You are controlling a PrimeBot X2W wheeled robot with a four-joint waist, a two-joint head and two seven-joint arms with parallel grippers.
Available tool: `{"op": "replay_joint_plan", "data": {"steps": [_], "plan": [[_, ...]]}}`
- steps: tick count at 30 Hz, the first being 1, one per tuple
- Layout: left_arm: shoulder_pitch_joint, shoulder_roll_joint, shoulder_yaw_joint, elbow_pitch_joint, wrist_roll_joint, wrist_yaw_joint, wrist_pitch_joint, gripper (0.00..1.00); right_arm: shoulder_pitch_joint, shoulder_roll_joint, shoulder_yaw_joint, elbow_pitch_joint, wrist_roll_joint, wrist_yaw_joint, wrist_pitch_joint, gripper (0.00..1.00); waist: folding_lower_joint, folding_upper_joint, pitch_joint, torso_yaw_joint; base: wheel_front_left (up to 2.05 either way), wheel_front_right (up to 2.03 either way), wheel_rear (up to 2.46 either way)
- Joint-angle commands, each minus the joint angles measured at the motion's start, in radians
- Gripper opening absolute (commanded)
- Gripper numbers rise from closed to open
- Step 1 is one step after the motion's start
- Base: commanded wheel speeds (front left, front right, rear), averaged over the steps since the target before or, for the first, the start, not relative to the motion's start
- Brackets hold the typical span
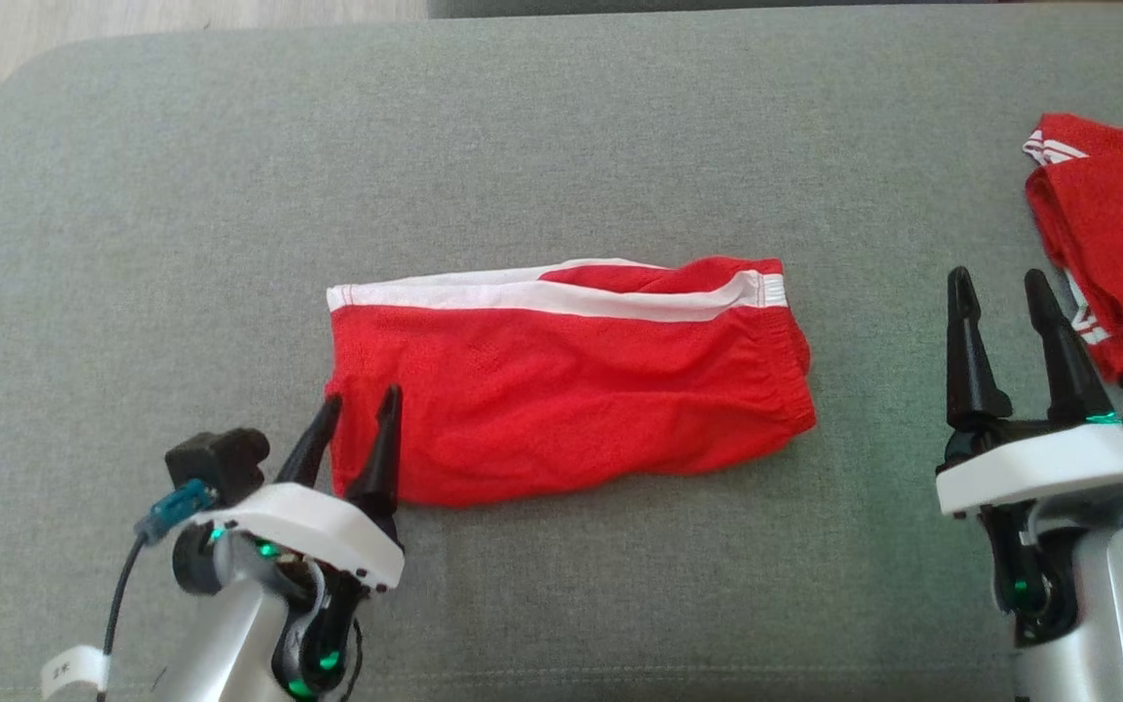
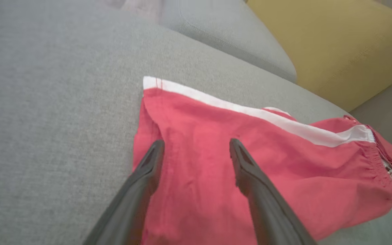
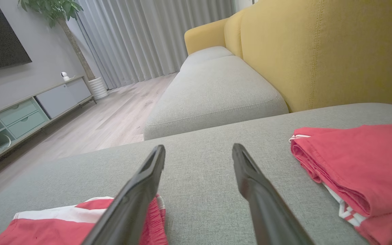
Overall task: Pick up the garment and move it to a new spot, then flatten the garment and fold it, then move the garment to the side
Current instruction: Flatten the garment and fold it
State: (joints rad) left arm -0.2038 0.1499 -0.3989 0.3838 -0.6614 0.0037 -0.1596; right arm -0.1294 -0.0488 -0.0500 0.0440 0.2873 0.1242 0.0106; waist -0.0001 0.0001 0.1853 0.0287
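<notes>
**Red shorts mid-cushion, both tools wide: tips for the next grab**

The big grey sofa cushion (image 1: 561,117) takes up most of the head view. The garment (image 1: 561,390), red shorts w/ a white stripe, lies flat-ish in the middle of the frame. Looks folded in half already imo. Another red garment (image 1: 1117,244) sits bunched at the right edge. The left tool (image 1: 363,396) is at lower left, jaws wide, tips over the shorts' lower left corner, gripping nothing. The right tool (image 1: 997,275) is at lower right, also wide and empty, between the two red pieces.

Next is prob a second fold or the shift to the side. Either way, pinch low, catch all layers at both ends together, and lift evenly so the fold doesn't flop open.

Hard to tell whether the left tips actually touch cloth, or how many layers there are. The right-hand garment is also cut off by the frame.
</notes>
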Motion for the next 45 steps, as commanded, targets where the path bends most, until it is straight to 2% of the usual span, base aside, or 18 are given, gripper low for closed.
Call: {"op": "replay_joint_plan", "data": {"steps": [1, 7, 17, 24, 32, 36, 45], "plan": [[-0.037, 0.018, 0.040, -0.042, 0.021, 0.007, -0.027, 1.00, -0.004, -0.001, 0.021, -0.033, -0.011, 0.007, 0.004, 1.00, 0.0001, -0.0001, -0.005, 0.002, 0.00, 0.00, 0.00], [-0.051, 0.021, 0.044, -0.098, 0.096, 0.040, -0.085, 1.00, 0.007, -0.001, 0.009, -0.022, -0.014, 0.007, 0.011, 1.00, 0.0001, -0.0001, -0.031, 0.013, 0.00, 0.00, 0.00], [-0.002, -0.016, 0.094, -0.195, 0.201, 0.080, -0.102, 1.00, 0.038, -0.001, 0.037, 0.042, -0.009, 0.007, 0.037, 1.00, 0.0001, -0.0001, -0.075, 0.054, 0.00, 0.00, 0.00], [0.037, -0.033, 0.125, -0.226, 0.225, 0.074, -0.102, 1.00, 0.019, -0.001, 0.094, 0.109, -0.015, 0.007, 0.076, 1.00, 0.0001, -0.0001, -0.082, 0.079, 0.00, 0.00, 0.00], [0.043, -0.061, 0.144, -0.243, 0.249, 0.056, -0.102, 1.00, -0.084, -0.008, 0.119, 0.261, -0.116, 0.007, 0.197, 1.00, 0.0001, -0.0001, -0.075, 0.113, 0.00, 0.00, 0.00], [0.046, -0.073, 0.153, -0.248, 0.257, 0.047, -0.102, 1.00, -0.126, -0.022, 0.125, 0.349, -0.115, 0.007, 0.253, 1.00, 0.0001, -0.0001, -0.070, 0.134, 0.00, 0.00, 0.00], [0.056, -0.089, 0.181, -0.246, 0.273, 0.034, -0.102, 1.00, -0.184, -0.035, 0.135, 0.477, -0.079, 0.007, 0.289, 1.00, 0.0001, -0.0001, -0.064, 0.156, 0.00, 0.00, 0.00]]}}
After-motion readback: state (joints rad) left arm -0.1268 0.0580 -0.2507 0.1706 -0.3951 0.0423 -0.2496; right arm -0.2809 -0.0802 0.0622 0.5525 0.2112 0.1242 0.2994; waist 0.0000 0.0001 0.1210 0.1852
